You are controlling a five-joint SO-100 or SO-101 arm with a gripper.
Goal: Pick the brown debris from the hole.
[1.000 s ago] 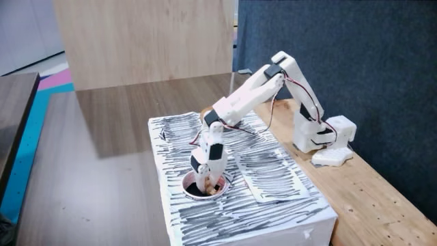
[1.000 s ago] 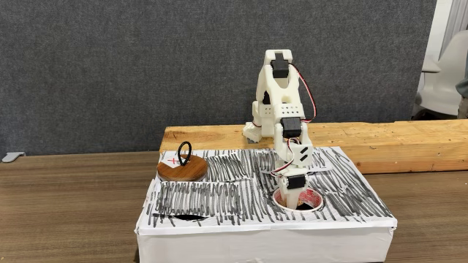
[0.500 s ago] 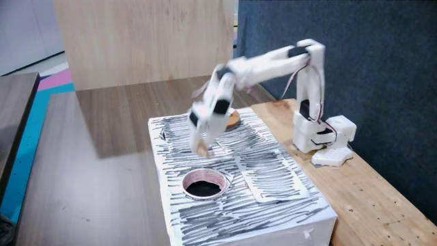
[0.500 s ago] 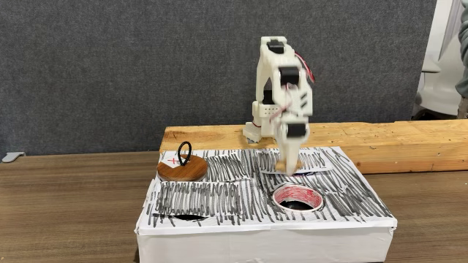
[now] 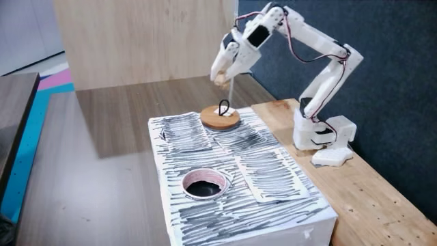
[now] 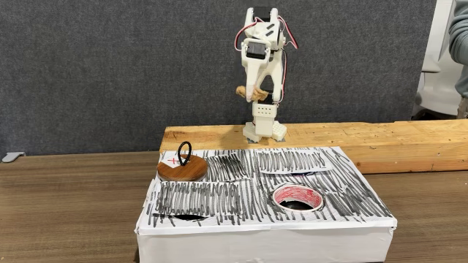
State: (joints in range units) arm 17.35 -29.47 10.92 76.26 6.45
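Since the earlier frames, our arm has swung up out of the hole and away from the box; we now hold our gripper (image 5: pixel 221 79) high in the air, well above the wooden disc (image 5: pixel 220 118) and far from the hole (image 5: pixel 203 186). Our gripper (image 6: pixel 247 92) is clenched on the brown debris (image 6: pixel 242 90), a small tan lump pinched at the fingertips; we see it in both fixed views, the debris (image 5: pixel 220 80) hanging above the disc's far edge in the side-on one.

We take the hole as our landmark. From the front fixed view, the hole (image 6: pixel 297 197) shows a red-and-white ring around a dark opening, the disc (image 6: pixel 181 169) sits well to its left with a black wire loop standing upright on top, and a red mark on the box (image 6: pixel 263 197) lies just beside the disc. That view also shows a dark slot in the box top to the left of the hole, below the disc. The other fixed view shows what the front one does not: the arm's base and a white block on the wooden plank (image 5: pixel 355 198) beyond the hole, and a blue strip on the table edge far to the hole's left.
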